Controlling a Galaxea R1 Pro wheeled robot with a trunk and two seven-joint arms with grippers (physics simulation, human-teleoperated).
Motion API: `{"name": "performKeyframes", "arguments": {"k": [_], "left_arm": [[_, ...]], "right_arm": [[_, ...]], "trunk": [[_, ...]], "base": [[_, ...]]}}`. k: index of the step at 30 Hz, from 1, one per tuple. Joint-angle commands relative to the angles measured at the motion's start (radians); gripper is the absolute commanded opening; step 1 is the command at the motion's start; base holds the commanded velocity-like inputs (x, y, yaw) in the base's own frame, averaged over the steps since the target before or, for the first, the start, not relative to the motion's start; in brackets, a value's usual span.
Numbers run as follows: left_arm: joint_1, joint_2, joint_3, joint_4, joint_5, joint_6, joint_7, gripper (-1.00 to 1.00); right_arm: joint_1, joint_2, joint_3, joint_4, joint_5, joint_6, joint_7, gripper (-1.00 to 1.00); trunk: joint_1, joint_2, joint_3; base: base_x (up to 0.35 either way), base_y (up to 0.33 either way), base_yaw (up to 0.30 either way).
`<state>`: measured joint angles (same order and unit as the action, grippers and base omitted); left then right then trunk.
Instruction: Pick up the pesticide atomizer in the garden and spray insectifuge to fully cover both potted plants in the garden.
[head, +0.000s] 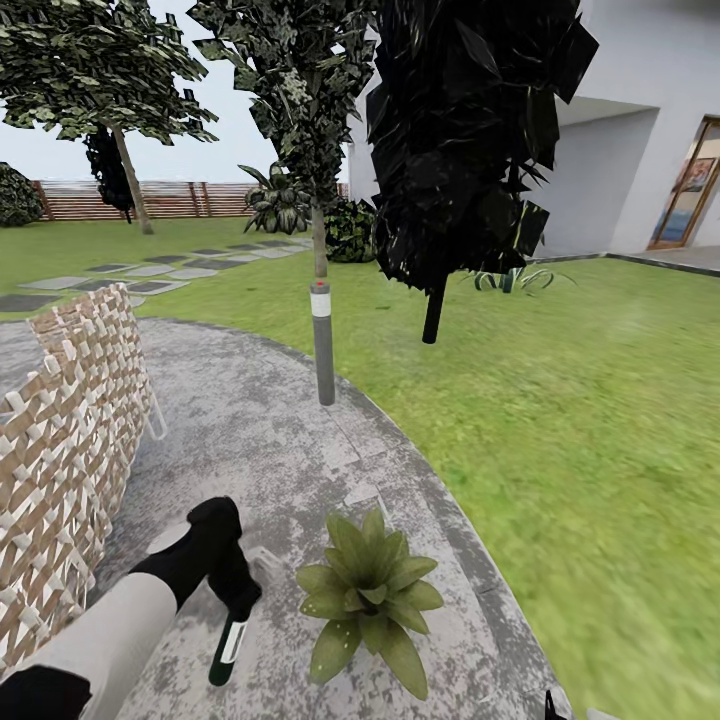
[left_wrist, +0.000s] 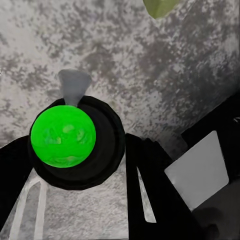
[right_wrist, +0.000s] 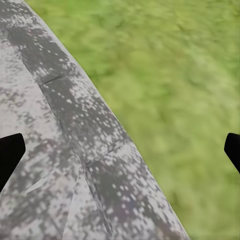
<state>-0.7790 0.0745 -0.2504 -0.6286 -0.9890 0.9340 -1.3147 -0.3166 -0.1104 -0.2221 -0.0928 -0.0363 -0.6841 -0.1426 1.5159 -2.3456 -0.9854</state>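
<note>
Clearly, left hand grips the pesticide atomizer beside potted plant.

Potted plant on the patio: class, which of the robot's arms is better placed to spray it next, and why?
Left. The left gripper already holds the pesticide atomizer right beside the potted plant on the patio. The right gripper is open, holding nothing, over the patio's edge.

Home garden — lawn, stone patio, probably fence.
</note>
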Motion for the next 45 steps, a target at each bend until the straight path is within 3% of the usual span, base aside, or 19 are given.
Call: {"name": "performKeyframes", "arguments": {"k": [1, 4, 7, 14, 18, 24, 29, 36, 45], "left_arm": [[0.001, 0.002, -0.019, -0.002, -0.008, -0.016, -0.012, -1.0], [0.005, 0.002, -0.089, 0.006, -0.009, -0.103, -0.021, -1.0], [0.021, 0.001, -0.116, 0.012, -0.009, -0.117, -0.022, -1.0], [0.03, -0.012, -0.217, 0.009, -0.007, -0.111, -0.024, -1.0], [0.019, -0.036, -0.229, 0.0, -0.009, -0.105, -0.054, -1.0], [0.0, -0.043, -0.225, -0.001, -0.009, -0.084, -0.065, -1.0], [0.013, -0.023, -0.223, 0.01, -0.01, -0.069, -0.063, -1.0], [0.021, 0.034, -0.229, 0.018, -0.006, -0.074, -0.057, -1.0], [0.023, 0.022, -0.223, 0.011, -0.01, -0.062, -0.056, -1.0]], "right_arm": [[0.0, 0.0, 0.003, 0.001, -0.004, -0.003, -0.002, 1.0], [-0.001, 0.0, 0.003, 0.001, -0.004, -0.003, -0.002, 1.0], [-0.001, 0.0, 0.003, 0.001, -0.003, -0.003, -0.002, 1.0], [-0.001, 0.0, 0.003, 0.001, -0.003, -0.003, -0.002, 1.0], [-0.001, 0.0, 0.003, 0.001, -0.004, -0.003, -0.002, 1.0], [-0.001, 0.0, 0.003, 0.001, -0.004, -0.003, -0.002, 1.0], [-0.001, 0.0, 0.003, 0.001, -0.004, -0.003, -0.002, 1.0], [-0.001, 0.0, 0.003, 0.001, -0.004, -0.003, -0.002, 1.0], [-0.001, 0.0, 0.003, -0.001, -0.004, -0.004, 0.0, 1.0]], "trunk": [[0.0, 0.0, -0.001], [0.0, 0.0, -0.001], [0.0, 0.0, -0.001], [0.0, 0.0, -0.001], [0.0, 0.0, -0.001], [0.0, 0.0, -0.001], [0.0, 0.0, -0.001], [0.0, 0.0, -0.001], [0.0, 0.0, -0.001]], "base": [[0.0, 0.0, 0.0], [0.0, 0.0, 0.0], [0.0, 0.0, 0.0], [0.0, 0.0, 0.0], [0.0, 0.0, 0.0], [0.0, 0.0, 0.0], [0.0, 0.0, 0.0], [0.0, 0.0, 0.0], [0.097, -0.024, 0.0]]}}
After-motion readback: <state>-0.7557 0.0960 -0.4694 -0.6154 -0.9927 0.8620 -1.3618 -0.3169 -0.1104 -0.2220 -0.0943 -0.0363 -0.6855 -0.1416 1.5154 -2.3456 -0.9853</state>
